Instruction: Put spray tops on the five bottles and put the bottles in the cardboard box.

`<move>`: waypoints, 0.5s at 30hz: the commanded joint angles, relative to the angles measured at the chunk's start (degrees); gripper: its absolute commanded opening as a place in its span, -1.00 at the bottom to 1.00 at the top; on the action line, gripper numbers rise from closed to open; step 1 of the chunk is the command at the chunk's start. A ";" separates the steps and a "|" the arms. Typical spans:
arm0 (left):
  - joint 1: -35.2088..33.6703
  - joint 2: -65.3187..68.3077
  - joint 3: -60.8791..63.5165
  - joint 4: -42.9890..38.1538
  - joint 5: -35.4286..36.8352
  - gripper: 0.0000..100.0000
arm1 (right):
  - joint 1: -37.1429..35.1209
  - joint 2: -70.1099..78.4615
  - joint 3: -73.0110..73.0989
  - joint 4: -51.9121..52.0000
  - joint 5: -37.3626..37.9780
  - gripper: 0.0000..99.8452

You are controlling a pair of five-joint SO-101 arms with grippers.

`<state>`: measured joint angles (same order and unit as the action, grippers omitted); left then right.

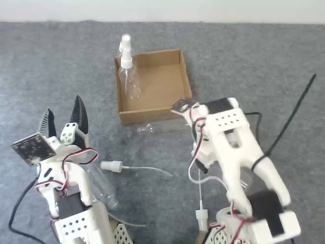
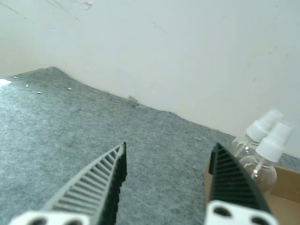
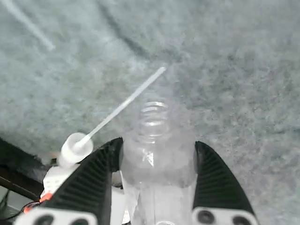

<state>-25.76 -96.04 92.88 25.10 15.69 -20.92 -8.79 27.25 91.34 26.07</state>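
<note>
The cardboard box [image 1: 161, 81] stands at the table's far middle. Two clear bottles with white spray tops [image 1: 127, 68] stand together in its left side, also in the left wrist view as capped bottles [image 2: 262, 154] at the box's edge [image 2: 283, 190]. My left gripper [image 1: 63, 105] is open and holds nothing, raised left of the box, its dark fingers [image 2: 105, 180] spread wide. My right gripper [image 3: 158, 142] is shut on a clear uncapped bottle [image 3: 157, 154], neck pointing away. A loose spray top [image 3: 75, 146] with its tube lies just beside it.
One uncapped bottle [image 1: 147, 128] lies against the box's front wall. Another bottle [image 1: 101, 188] lies partly under the left arm. A spray top [image 1: 111, 165] with a long tube lies mid-table, and a second spray top [image 1: 202, 217] sits near the right arm's base. Grey felt covers the table.
</note>
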 commanded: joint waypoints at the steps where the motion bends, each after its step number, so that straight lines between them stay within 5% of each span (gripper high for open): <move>1: 0.18 -0.62 -0.31 -1.93 -0.44 -0.46 | -3.12 -10.59 -3.16 2.68 -3.43 -0.78; 15: 0.09 -0.62 -0.04 -2.02 -0.44 -0.46 | -13.23 -27.82 -3.34 1.98 -21.71 -0.78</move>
<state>-25.76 -96.04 93.58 25.10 15.69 -31.12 -31.03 27.16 93.27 8.48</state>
